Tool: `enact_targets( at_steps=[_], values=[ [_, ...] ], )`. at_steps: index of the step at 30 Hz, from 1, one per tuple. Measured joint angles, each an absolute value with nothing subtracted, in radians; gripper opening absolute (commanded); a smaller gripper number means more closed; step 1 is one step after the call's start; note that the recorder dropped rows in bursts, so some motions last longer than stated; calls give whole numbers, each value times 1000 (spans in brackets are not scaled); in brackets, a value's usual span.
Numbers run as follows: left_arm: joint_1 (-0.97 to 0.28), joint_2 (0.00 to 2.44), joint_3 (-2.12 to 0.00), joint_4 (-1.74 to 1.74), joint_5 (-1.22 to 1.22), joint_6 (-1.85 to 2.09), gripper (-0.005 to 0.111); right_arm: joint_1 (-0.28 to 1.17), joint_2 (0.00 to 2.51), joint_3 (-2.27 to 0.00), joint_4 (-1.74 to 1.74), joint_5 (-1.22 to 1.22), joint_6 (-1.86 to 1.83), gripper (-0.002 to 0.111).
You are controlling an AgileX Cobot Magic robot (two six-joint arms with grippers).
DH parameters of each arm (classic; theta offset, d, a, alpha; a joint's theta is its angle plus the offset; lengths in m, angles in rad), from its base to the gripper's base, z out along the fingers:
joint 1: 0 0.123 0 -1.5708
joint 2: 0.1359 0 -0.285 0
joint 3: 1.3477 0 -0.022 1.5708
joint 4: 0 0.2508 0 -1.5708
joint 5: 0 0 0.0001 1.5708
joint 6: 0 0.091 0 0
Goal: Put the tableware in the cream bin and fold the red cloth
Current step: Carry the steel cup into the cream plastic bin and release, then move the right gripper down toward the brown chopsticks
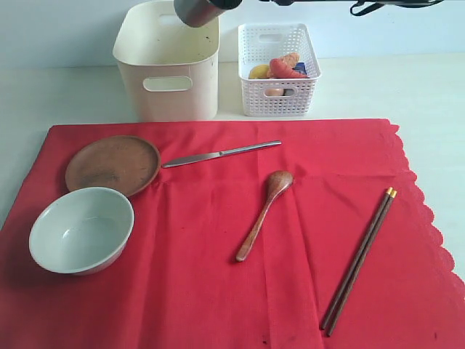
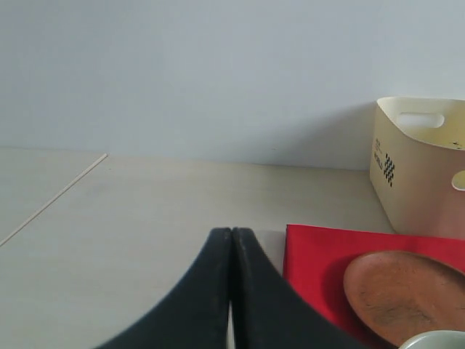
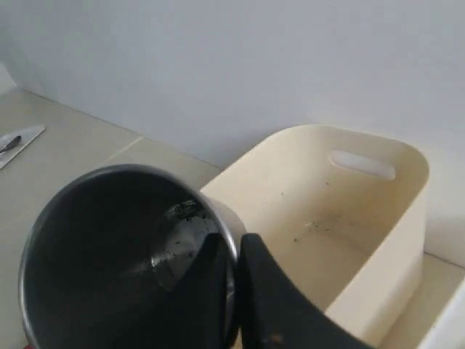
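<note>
The right gripper (image 3: 236, 251) is pinching the rim of the round steel cup (image 3: 109, 269) — one black finger inside the wall, one outside — so the cup is hanging tilted, mouth towards the wrist camera. This rim pinch is leaving the cup body free to drop clear on release. The cup is hovering above the open top of the tall cream-coloured plastic bin (image 1: 167, 87). Whether it is sitting centred over the opening or nearer one wall is hard to judge from these views.

The left gripper (image 2: 232, 251) is waiting over the pale table (image 2: 109, 240) beside the cloth corner nearest the plate. Its fingers are pressed together on nothing, keeping the lane to the bin free.

The large red fabric cloth (image 1: 218, 291) is lying flat and unfolded because it is bearing the other tableware:

- round brown wooden plate (image 1: 112, 163)
- pale green-white bowl (image 1: 81, 229), just beside the plate
- steel table knife (image 1: 221, 153)
- brown wooden spoon (image 1: 265, 203)
- dark chopsticks with gold tips (image 1: 360, 258)

Folding is therefore judged to be waiting until these are cleared.
</note>
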State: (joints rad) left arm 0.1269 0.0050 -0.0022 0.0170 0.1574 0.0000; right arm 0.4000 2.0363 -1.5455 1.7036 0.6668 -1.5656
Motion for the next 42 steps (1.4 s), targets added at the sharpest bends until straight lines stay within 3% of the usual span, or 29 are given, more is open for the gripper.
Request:
enact_targets(
  at_steps=[13,21,25,29,38,42],
  values=[
    [127,5,-2,17,157,0,1,469,2268,-1741,1732,582,-1598,4],
    [127,5,-2,17,157,0,1,566,2285,-1762,1736,224,-1603,31],
    [127,5,-2,17,157,0,1,573,2285,-1764,1739,190,-1603,50],
    [127,5,-2,17,157,0,1,573,2285,-1765,1739,186,-1605,61],
    [127,5,-2,17,157,0,1,573,2204,-1765,1739,231,-1587,55],
    [127,5,-2,17,157,0,1,573,2127,-1765,1568,247,-1464,55]
  ],
)
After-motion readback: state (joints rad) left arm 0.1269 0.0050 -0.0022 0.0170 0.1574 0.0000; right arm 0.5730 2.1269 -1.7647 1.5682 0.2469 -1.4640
